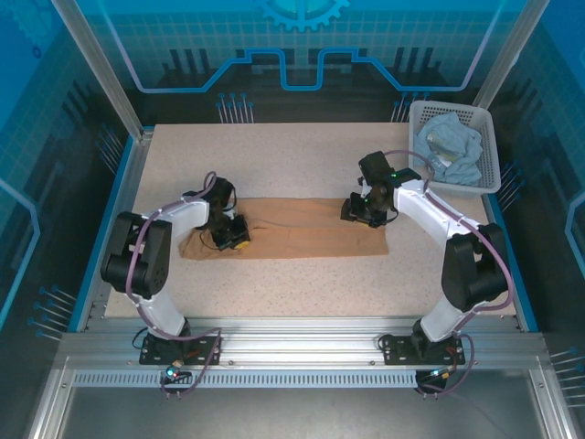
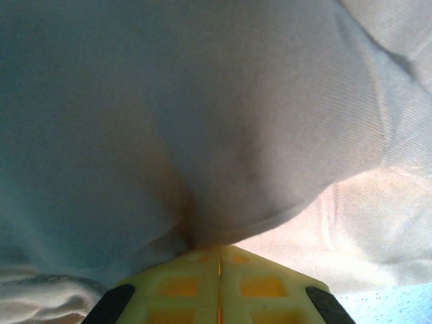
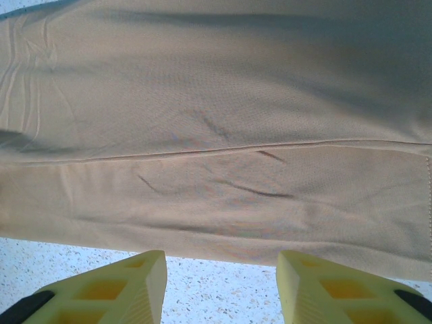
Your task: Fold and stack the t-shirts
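The tan t-shirt lies folded into a long strip across the middle of the table. My left gripper is low over its left end. In the left wrist view the yellow jaws of my left gripper are pressed together, with a bunch of the tan cloth pinched at their tips. My right gripper sits at the strip's right part, by its far edge. Here the right gripper stands open, with bare table between the fingers and the tan shirt's edge just past the tips. The pale blue t-shirt lies crumpled in the basket.
A white lattice basket stands at the table's back right corner. Bare speckled tabletop stretches behind the strip, and more lies in front of it. A blue rim and metal posts frame the table.
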`<state>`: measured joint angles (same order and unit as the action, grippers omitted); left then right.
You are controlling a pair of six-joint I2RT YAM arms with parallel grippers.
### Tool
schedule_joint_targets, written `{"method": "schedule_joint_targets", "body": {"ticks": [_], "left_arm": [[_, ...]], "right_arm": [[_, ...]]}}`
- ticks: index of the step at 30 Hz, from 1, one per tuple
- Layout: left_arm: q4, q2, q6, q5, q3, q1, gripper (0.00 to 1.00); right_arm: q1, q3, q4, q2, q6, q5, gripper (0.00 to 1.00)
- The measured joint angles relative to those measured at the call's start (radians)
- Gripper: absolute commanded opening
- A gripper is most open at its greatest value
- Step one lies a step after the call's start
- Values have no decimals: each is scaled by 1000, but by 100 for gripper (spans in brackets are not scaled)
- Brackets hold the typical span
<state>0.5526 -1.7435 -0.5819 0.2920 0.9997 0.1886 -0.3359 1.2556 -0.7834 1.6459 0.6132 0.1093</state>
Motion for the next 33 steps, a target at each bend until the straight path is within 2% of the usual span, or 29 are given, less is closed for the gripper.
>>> {"method": "schedule_joint_targets", "body": {"ticks": [5,8,12,15,17,24,29,33], "left_arm": [[-6,24,-27,14,0,1,17],[16,87,-48,7,16,-18,9],[37,122,-95,-12,93,-135,4],[53,58,-127,-34,174,-225,2],[64,-20,-140,-51,236,-253,0],[97,-270,-180,-71,382,-259,0],[118,-333,-180,-68,454,-260,0],[123,-389,-180,-47,533,-259,0]], "right_arm": [[3,-11,8,-1,0,0,48],[27,-33,18,-2,-1,4,48],[100,-44,27,3,-12,4,48],[140,-9,27,49,-31,3,47],[149,33,22,100,-45,-7,46],[156,209,-52,312,-73,-83,46],[161,245,-119,401,-71,-118,44],[160,245,-163,416,-53,-129,44]]}}
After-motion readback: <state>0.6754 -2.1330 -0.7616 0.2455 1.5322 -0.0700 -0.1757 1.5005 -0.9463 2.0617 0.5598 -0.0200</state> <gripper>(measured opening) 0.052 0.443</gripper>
